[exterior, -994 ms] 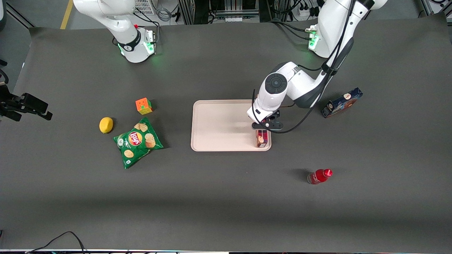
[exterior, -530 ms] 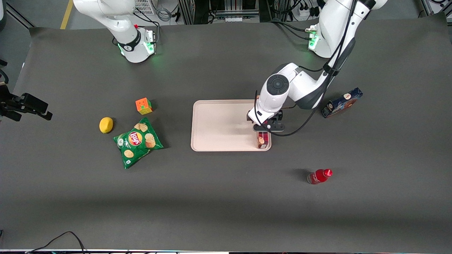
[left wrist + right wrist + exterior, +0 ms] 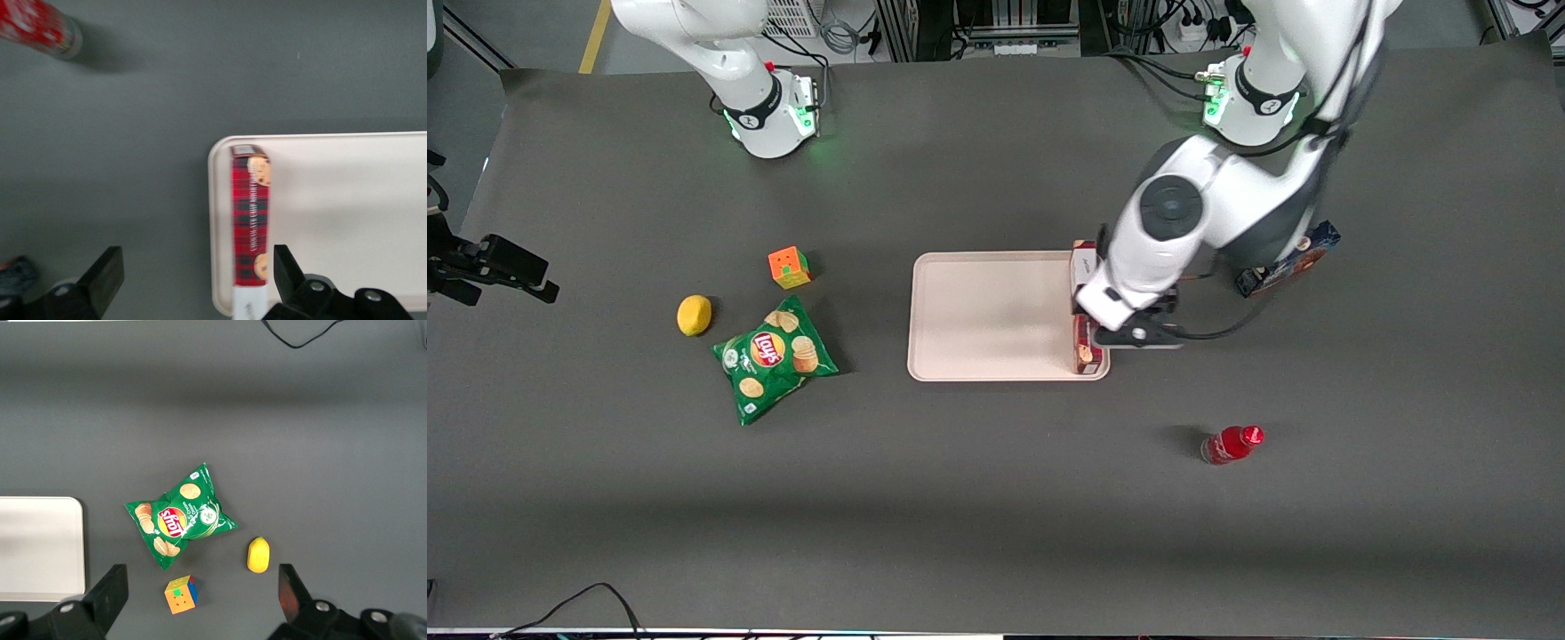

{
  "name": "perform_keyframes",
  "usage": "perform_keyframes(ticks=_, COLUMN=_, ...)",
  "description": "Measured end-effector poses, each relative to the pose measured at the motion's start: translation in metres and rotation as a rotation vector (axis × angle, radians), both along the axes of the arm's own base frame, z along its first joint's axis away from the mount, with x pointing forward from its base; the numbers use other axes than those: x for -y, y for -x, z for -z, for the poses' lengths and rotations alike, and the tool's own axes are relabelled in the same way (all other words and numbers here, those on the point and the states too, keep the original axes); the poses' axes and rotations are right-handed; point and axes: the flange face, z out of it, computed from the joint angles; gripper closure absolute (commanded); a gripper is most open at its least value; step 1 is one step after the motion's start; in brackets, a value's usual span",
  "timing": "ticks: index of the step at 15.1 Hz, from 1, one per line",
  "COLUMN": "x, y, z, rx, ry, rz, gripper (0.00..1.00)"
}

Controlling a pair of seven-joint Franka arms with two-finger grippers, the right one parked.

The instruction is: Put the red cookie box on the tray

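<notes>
The red cookie box (image 3: pixel 251 223) lies flat in the tray (image 3: pixel 347 200), along the rim at my working arm's end. My gripper (image 3: pixel 190 280) hangs above it, fingers (image 3: pixel 285 267) spread wide and holding nothing, clear of the box. A red bottle (image 3: pixel 1232 443) stands nearer the front camera.

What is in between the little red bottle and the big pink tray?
Nothing. In the front view, only bare dark table separates the small red bottle from the pale pink tray; the gripper hovers open above.
</notes>
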Motion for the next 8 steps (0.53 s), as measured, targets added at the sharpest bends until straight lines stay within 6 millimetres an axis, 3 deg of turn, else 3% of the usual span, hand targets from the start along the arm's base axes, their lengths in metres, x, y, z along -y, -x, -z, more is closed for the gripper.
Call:
perform_keyframes(ticks=4, x=-0.112, y=-0.043, z=-0.097, rx=-0.006, ry=-0.007, rz=0.026, gripper=0.00)
perform_keyframes(ticks=6, x=-0.163, y=-0.049, z=-0.136, rx=0.006, ry=-0.019, rz=0.024, gripper=0.00)
perform_keyframes(ticks=8, x=-0.201, y=-0.044, z=-0.170, rx=0.019, ry=-0.024, rz=0.057, gripper=0.00)
